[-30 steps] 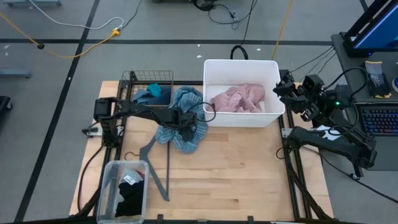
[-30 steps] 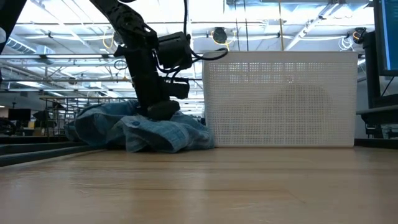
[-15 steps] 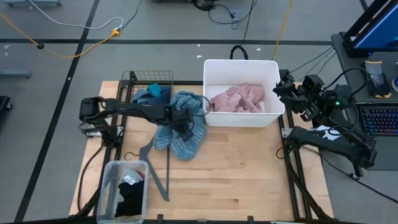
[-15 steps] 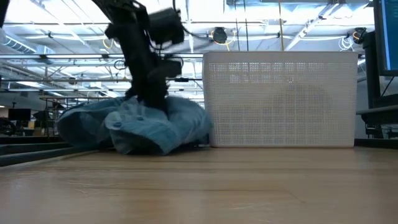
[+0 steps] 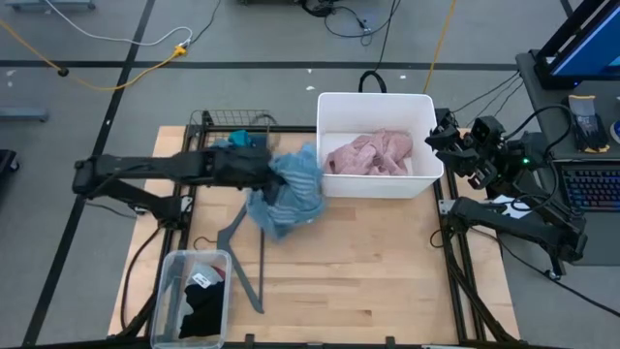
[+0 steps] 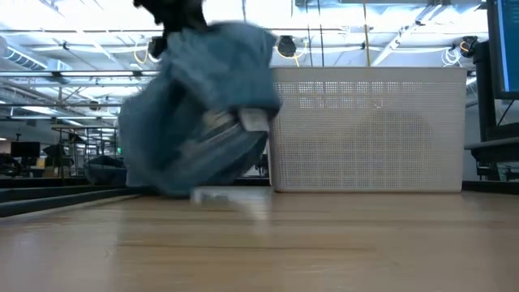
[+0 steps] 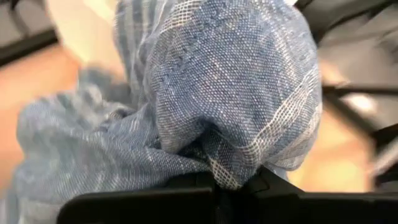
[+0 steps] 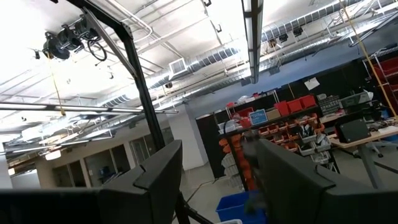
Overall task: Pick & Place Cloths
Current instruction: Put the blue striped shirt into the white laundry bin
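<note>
The blue-striped towel [image 5: 291,191] hangs bunched from my left gripper [image 5: 268,172], just left of the white bin [image 5: 426,145]. The low view shows it as a hanging bundle [image 6: 203,105], its lowest part close to the table top. A pink cloth [image 5: 370,153] lies in the bin. A teal piece [image 5: 237,143] sits in the wire basket [image 5: 208,121]. Black cloth [image 5: 199,301] lies in a clear box. My right gripper [image 8: 217,186] stands open, raised off the table's right edge, with nothing between its fingers. My left gripper pinches a bunched fold of the towel [image 7: 217,167] between its two fingers, several layers gathered together. The fingers slant downward from the table's left side. The towel hangs slack below and in front of them, lifted off the wood.
A grey hanger [image 5: 242,254] lies on the wood in front of the towel. The clear box [image 5: 170,267] stands at the near left corner. The white bin's perforated wall [image 6: 365,130] rises just right of the hanging towel. Bare wood [image 5: 368,262] stretches across the near right.
My left gripper has risen steeply, tipping from pointing down toward level, with the towel in its hold. The towel, a low heap on the wood a second ago, now hangs as a tall bundle lifted off the table.
</note>
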### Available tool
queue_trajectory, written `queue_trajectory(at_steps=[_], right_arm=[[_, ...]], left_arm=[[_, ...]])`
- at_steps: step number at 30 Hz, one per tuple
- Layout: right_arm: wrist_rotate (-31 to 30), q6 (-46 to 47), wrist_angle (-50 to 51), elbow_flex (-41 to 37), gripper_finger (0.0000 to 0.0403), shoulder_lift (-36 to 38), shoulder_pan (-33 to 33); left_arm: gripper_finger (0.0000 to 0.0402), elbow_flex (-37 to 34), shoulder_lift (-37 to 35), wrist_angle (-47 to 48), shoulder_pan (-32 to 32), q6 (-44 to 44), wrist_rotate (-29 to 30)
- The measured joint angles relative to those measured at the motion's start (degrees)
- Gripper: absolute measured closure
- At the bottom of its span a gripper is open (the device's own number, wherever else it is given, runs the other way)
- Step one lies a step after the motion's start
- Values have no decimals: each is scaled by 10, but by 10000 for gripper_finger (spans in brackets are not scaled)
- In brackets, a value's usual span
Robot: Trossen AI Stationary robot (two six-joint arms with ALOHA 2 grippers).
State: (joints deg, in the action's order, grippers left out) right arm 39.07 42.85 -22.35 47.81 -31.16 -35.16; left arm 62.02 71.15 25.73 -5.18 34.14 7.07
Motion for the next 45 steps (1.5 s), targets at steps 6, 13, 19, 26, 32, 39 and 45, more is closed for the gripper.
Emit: queue_trajectory(at_steps=[6,13,19,26,32,39,45], right_arm=[[0,0,0,0,202,0,0],[0,0,-1,0,202,0,0],[0,0,-1,0,202,0,0],[0,0,3,0,202,0,0],[44,0,12,0,202,-18,6],[46,-24,-8,0,202,-71,76],[45,-32,-74,0,202,-135,130]], left_arm=[[396,0,-83,-80,25,19,3],[396,1,-142,-189,55,22,12],[396,1,-160,-306,66,20,7],[396,63,-159,-330,74,-18,4],[396,178,-122,-322,84,-95,3],[396,338,-49,-250,85,-146,3],[396,465,16,-209,75,-181,2]])
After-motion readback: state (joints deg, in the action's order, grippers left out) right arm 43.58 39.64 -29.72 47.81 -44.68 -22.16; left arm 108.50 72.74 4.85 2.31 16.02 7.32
